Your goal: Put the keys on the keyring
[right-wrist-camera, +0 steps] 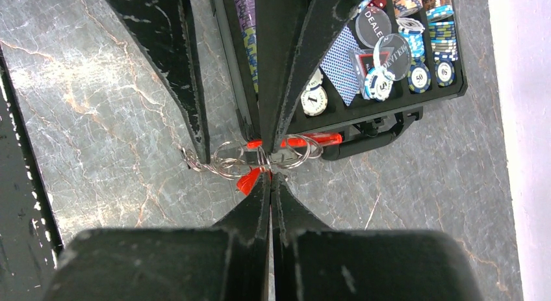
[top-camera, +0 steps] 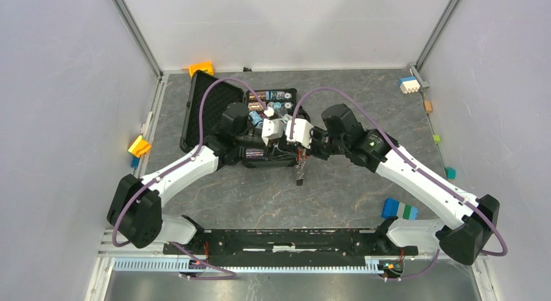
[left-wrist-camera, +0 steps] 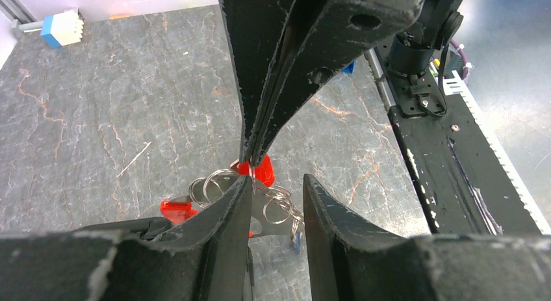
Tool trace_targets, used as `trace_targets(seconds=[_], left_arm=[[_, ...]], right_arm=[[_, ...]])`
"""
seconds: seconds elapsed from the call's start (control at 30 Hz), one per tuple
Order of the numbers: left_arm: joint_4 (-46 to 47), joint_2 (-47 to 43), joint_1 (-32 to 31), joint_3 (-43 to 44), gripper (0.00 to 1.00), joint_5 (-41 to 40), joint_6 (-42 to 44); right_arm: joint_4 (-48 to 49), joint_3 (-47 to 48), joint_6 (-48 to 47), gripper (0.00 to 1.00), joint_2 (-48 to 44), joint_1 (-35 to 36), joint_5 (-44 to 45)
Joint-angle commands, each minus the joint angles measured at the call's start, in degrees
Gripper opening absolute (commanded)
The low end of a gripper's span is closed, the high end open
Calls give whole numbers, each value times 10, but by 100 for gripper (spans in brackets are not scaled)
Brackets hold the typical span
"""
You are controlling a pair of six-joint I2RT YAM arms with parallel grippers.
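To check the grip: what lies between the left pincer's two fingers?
Silvery loops of the keyring, pinched by the shut right pincer, hang between the fingers of the left pincer; the left wrist view shows it.

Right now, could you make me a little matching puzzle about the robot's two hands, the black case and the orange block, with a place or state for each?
Things:
1. left hand
2. right hand
3. black case
4. orange block

Place or state:
A. by the far wall
B. fingers pinched shut
C. lid open, poker chips inside
D. fingers apart, keyring rings between them

Pairs: 1-D, 2-B, 3-C, 4-A
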Motion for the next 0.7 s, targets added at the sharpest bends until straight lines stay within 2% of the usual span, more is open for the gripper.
trace_targets(seconds=[0.0, 0.67], left_arm=[[65, 9, -4, 6, 41, -4, -34], [105, 15, -1, -15, 38, 8, -58]], right_arm=[[31, 18, 10, 0, -14, 0, -27], [33, 10, 10, 0, -23, -5, -23]])
